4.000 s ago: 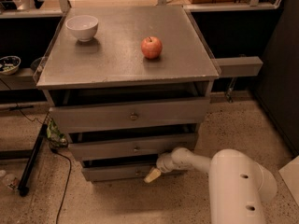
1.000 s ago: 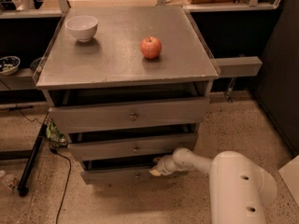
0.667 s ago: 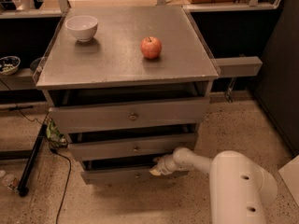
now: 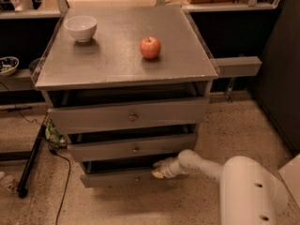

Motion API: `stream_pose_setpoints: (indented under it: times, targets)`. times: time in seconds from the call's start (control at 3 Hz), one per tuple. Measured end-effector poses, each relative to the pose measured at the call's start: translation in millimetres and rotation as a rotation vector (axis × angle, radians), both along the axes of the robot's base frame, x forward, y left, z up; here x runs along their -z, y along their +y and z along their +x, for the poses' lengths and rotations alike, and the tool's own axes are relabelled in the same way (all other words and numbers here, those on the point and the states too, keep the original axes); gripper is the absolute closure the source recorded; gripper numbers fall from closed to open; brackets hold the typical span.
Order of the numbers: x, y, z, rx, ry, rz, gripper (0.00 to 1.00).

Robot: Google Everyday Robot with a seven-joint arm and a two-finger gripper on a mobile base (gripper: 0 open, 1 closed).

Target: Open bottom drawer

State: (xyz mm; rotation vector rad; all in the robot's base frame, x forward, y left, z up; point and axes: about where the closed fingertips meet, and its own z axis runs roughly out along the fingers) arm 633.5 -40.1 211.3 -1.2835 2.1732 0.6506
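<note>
The grey cabinet has three drawers; the bottom drawer point(image 4: 117, 178) is the lowest and slimmest front, with a tiny round knob point(image 4: 138, 176) at its centre. It stands slightly out, with a dark gap above it. My gripper point(image 4: 158, 168) comes in from the right on a white arm point(image 4: 206, 165) and rests at the drawer's upper right edge, just right of the knob, its tips at the gap.
The middle drawer point(image 4: 133, 147) and top drawer point(image 4: 129, 116) sit above. A white bowl point(image 4: 80, 27) and a red apple point(image 4: 150, 48) rest on the cabinet top point(image 4: 117, 64). A black pole point(image 4: 32, 156) and cable lie on the floor at left.
Since four seconds ago the gripper has closed at the drawer's top edge. Over the last second the arm moves slightly.
</note>
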Motion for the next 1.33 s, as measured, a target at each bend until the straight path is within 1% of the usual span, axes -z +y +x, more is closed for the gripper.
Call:
stream_pose_setpoints:
  times: [0.33,0.67,1.0,1.33]
  targets:
    - [-2,-2,-2,0.002,0.004,0.008,1.00]
    - [-2,1,-9,-0.004,0.019,0.030,1.00]
    - [-4,1,-9,-0.005,0.020,0.032,1.00]
    - [-5,-3,-14,-0.002,0.028,0.052,1.00]
